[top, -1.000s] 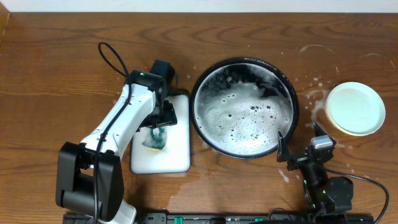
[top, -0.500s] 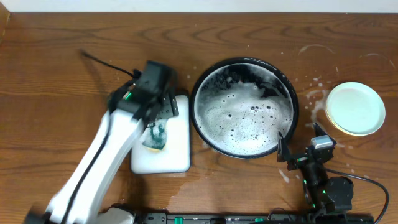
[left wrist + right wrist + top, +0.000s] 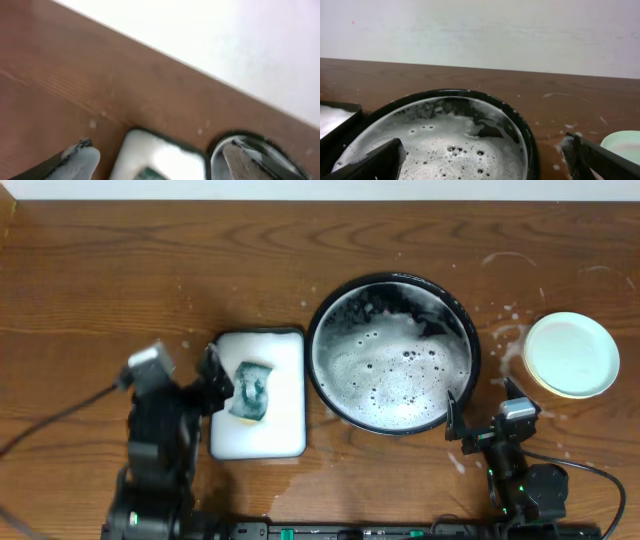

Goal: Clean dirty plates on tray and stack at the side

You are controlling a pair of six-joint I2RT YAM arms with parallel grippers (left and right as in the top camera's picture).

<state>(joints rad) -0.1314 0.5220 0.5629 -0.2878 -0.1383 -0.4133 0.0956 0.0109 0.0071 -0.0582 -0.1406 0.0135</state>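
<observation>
The plates [image 3: 571,355] lie stacked on the table at the right, a pale mint-white one on top and a yellow edge showing beneath; the stack's edge shows in the right wrist view [image 3: 626,141]. The black basin [image 3: 394,277] holds soapy foam; no plate shows in it. My left gripper [image 3: 183,376] is open and empty, just left of the white tray. My right gripper [image 3: 484,412] is open and empty at the basin's near right rim [image 3: 529,142]. In the wrist views both grippers [image 3: 160,161] [image 3: 485,161] show wide-apart fingers with nothing between them.
A white rectangular tray [image 3: 285,425] left of the basin carries a green-and-yellow sponge [image 3: 250,392]; the tray also shows in the left wrist view [image 3: 150,150]. Water and foam spots wet the table near the plates [image 3: 505,340] and in front of the basin [image 3: 330,480].
My left arm has pulled back from over the sponge toward the near left. The sponge stays on the white tray. The right arm has not moved.
</observation>
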